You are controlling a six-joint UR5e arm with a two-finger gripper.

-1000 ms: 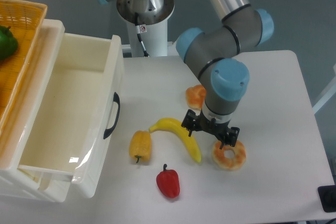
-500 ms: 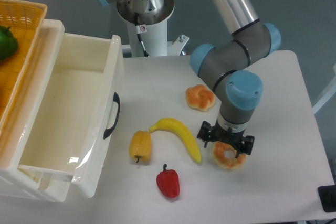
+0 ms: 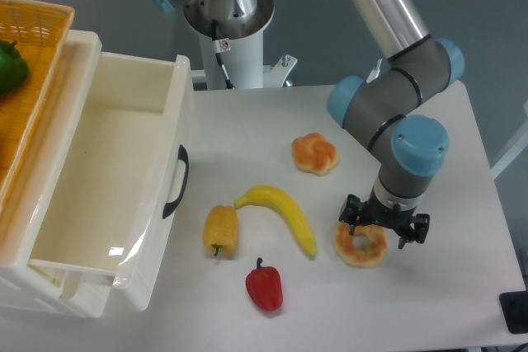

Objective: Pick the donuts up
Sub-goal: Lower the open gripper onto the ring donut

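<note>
On the counter (image 3: 462,146), beneath the arm: a ring donut and scattered toy foods, with the tool poised over the donut.

Tool (image 3: 386,231): two dark fingers spread apart, pointing down, holding nothing; the left tip stands over the upper left part of the donut, the right one past its right edge. Whether they touch it cannot be told.

The donuts (image 3: 360,245): flat on the counter directly under the tool and slightly towards the camera; cream-tan with orange-pink glaze, centre hole visible.

Recent change: over the last second the tool has travelled rightward, from beside the banana to a position over the donut; the donut itself has not moved.

Meaning for the task: the approach looks nearly complete; lowering and closing are not yet done, and the donut is not lifted.

Banana (image 3: 280,213): left of the tool, well apart.

Bun-like pastry (image 3: 314,153): behind and left of the tool.

Yellow pepper (image 3: 221,229): far left of the tool, beyond the banana.

Red pepper (image 3: 264,284): left and nearer the camera.

White bin (image 3: 124,195): farthest left, empty-looking, with a dark handle.

Writing: no brand or label readable; a small sticker on the arm's base is too small to read.
</note>
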